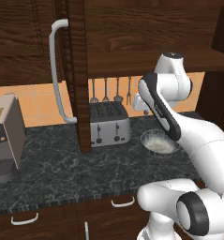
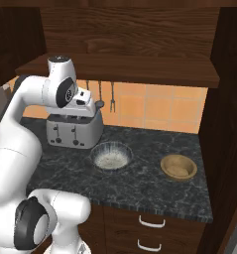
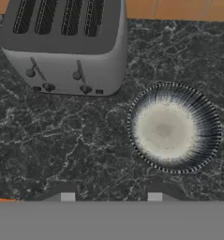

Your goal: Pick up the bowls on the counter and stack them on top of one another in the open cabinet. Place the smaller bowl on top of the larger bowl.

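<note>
Take the toaster (image 1: 109, 123) as your landmark. Far to its left in the left base view you have a grey boxy appliance (image 1: 5, 138) on the worktop (image 1: 62, 173), and between the two hangs the cabinet door (image 1: 78, 70), swung open edge-on, with its long pale curved handle (image 1: 57, 70) on the appliance side. Behind the toaster, utensils (image 1: 105, 91) hang against the orange tile wall (image 2: 159, 106). Above it runs the cabinet (image 2: 125, 44), with its plank shelf (image 2: 120, 72) bare where you can see it. Just right of the toaster, close but not touching, sits the larger bowl (image 2: 111, 155), upright on the dark marbled stone, its pale speckled inside facing up and its lined rim plain in the hand view (image 3: 174, 127). The arm bends over the toaster, and your hand (image 3: 111, 196) hangs above the worktop in front of the toaster and to the left of the larger bowl, apart from both. Its two fingertips (image 3: 66, 196) show at the bottom of the hand view, spread well apart with nothing between them. Further right of the toaster, well past the larger bowl and near the dark side wall, you find the smaller bowl (image 2: 178, 166), tan, upright and on its own. Below the worktop edge there are drawers with white handles (image 2: 152, 222).
</note>
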